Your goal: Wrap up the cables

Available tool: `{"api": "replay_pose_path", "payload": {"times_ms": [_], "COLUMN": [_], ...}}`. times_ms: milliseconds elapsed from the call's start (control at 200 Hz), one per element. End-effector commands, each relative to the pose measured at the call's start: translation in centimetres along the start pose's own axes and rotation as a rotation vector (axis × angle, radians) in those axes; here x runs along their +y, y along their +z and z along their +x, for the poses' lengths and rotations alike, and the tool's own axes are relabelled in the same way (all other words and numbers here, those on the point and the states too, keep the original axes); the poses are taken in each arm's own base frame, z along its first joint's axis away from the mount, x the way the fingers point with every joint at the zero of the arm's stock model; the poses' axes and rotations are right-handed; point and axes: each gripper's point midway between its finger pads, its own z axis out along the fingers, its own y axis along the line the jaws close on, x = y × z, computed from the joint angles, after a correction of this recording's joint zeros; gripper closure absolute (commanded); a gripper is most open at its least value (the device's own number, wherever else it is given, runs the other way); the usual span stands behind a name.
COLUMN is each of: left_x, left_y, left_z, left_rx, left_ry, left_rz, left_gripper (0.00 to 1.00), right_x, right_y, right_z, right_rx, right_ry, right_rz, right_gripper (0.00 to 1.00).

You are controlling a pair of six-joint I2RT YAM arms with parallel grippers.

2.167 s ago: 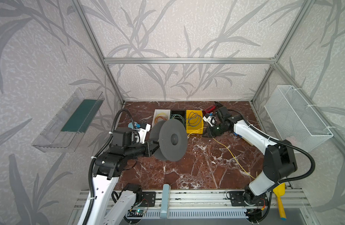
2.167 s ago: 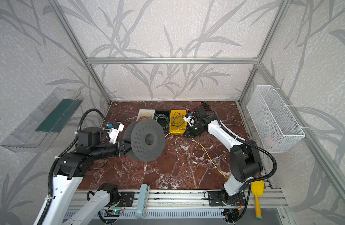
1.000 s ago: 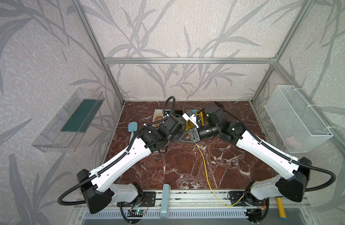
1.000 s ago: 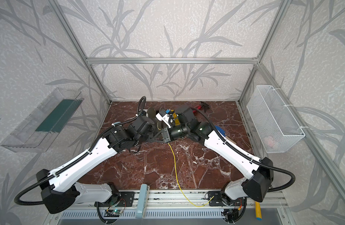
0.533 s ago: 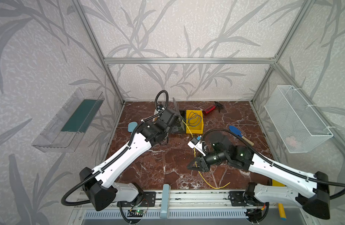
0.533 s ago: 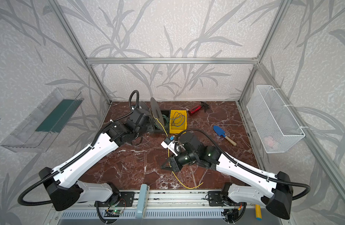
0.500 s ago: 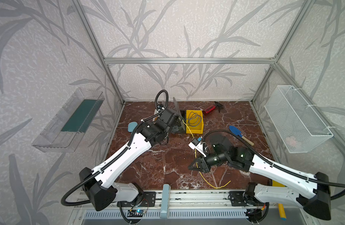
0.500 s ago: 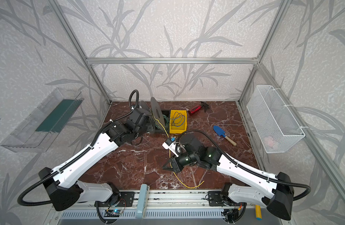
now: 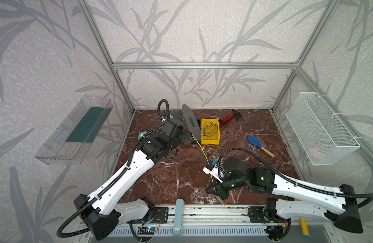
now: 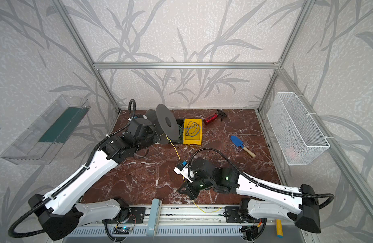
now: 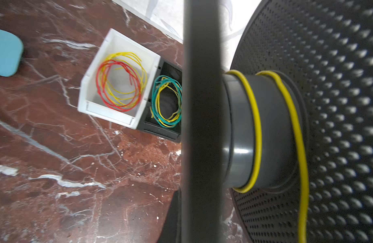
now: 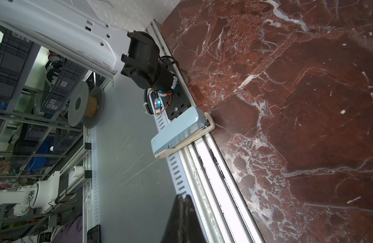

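My left gripper [image 9: 182, 136] is shut on the near flange of a dark grey spool [image 9: 189, 124] held upright at the back; one dark finger [image 11: 174, 221] shows beside that flange. The yellow cable [image 11: 255, 117] loops twice round the hub. In both top views the cable [image 9: 202, 149] runs fairly straight from the spool forward to my right gripper [image 9: 208, 189], crosses its fingers and trails onto the front rail. My right gripper [image 12: 182, 197] is shut well up over the table's front edge. Only its closed tips show in the right wrist view, with no wire there.
Behind the spool stand a yellow bin [image 9: 209, 140] with blue wire, a black bin [image 11: 160, 130] and a white bin [image 11: 86, 88], both with coiled wires. A blue trowel [image 9: 255, 142] and red spray bottle [image 9: 227, 117] lie right. A light blue stapler [image 12: 181, 130] sits on the front rail.
Over the last second my right gripper went from beside the spool forward to the front edge, with the yellow cable stretching out behind it. The left arm drew the spool back towards the bins.
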Motion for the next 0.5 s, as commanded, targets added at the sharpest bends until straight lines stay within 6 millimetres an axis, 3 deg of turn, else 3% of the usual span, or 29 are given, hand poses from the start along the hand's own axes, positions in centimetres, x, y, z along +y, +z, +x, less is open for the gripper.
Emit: {"api": "replay_pose_path", "payload": {"times_ms": [0,85,215,400,495], "left_x": [-3.9,-4.1,-3.4,-4.0,-5.0], "left_y": [-1.0,-1.8,-3.5,-5.5,-6.4], "left_z": [-5.0,-5.3,-4.0,-3.4,-3.4], "left_rx": [-0.118,-0.072,0.022,0.087,0.111], "left_ry": [-0.167,-0.167,-0.160,-0.159,-0.141], "left_rz": [0.232,0.299,0.376,0.487,0.553], "left_gripper": [1.00,1.00,1.00,1.00,1.00], "right_x": [-3.6,-6.7,-10.2,-11.6,-12.0], "right_y": [1.2,2.4,3.3,4.5,4.6], "right_z": [6.5,9.2,11.8,13.3,13.6], "right_rx": [0.176,0.215,0.286,0.391,0.419], "right_ry": [0.080,0.115,0.175,0.221,0.219], "right_rz": [0.109,0.200,0.319,0.351,0.367], "right_gripper": [1.00,1.00,1.00,1.00,0.94]}}
